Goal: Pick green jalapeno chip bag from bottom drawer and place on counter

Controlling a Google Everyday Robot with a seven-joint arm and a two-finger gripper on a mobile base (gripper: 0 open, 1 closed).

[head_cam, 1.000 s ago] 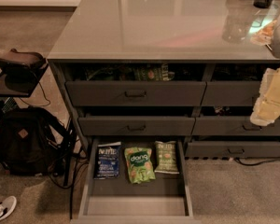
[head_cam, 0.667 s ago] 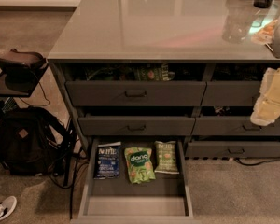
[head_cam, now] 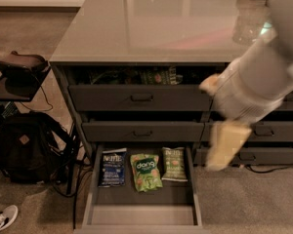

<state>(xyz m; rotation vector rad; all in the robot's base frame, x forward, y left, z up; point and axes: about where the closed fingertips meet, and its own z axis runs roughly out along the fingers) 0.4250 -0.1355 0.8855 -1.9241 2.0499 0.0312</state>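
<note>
The bottom drawer is pulled out, with three bags lying in a row at its back. The green jalapeno chip bag is the pale green one on the right, beside a brighter green "dang" bag and a dark blue bag. The glossy grey counter caps the cabinet. My white arm reaches in from the upper right. Its gripper, cream-coloured and motion-blurred, hangs to the right of the drawer and above the jalapeno bag's level, touching nothing I can see.
Two upper drawers stand slightly open, with packets showing in the top one. A dark cup stands on the counter's right. A black backpack, a stool, cables and a shoe lie on the floor at left.
My arm has swung left and down from the right edge, and now covers the right-hand drawer fronts. The bags and drawers have not moved.
</note>
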